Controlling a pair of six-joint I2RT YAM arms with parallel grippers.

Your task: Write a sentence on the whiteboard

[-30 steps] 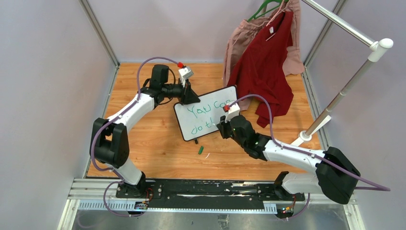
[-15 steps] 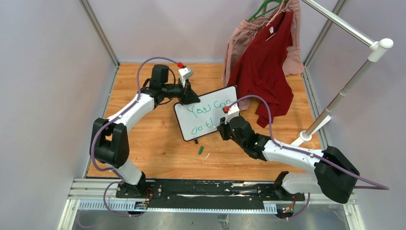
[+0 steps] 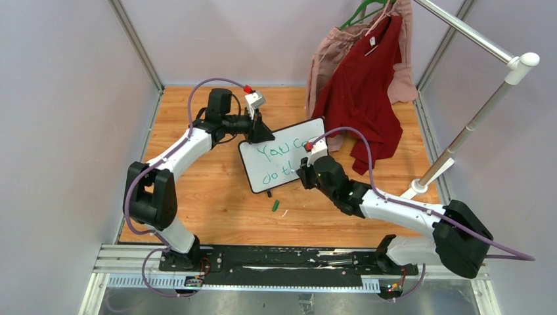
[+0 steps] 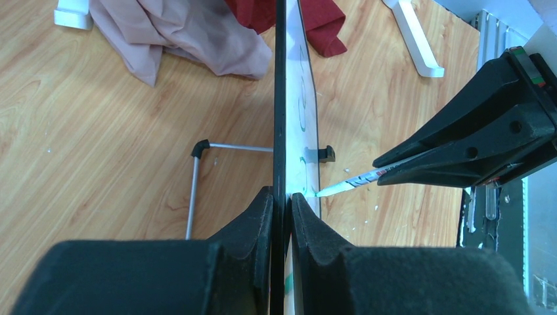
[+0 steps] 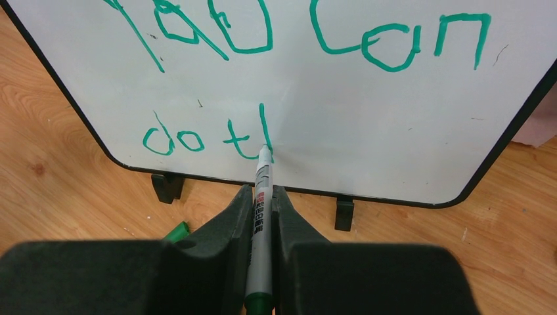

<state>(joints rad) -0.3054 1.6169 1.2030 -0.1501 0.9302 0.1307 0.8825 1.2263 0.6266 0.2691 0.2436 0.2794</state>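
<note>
Tabletop (image 3: 217, 210) unchanged: right gripper (image 5: 263, 190) pinching marker (image 5: 264, 164) held to whiteboard (image 5: 394, 118), left gripper (image 4: 282, 197) clamping it.

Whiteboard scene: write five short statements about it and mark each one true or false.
1. The left pincer clamps the edge of the small, glossy, black-framed whiteboard. True.
2. The right pincer is empty. False: it is shut on a white-barrelled green marker, whose tip is at the board.
3. The top line of the green handwritten sentence reads "You can". True.
4. The second line is finished. False: only "do t" and one upright stroke are there.
5. A small green piece lies on the wooden table beside one of the board's black feet. True.
</note>
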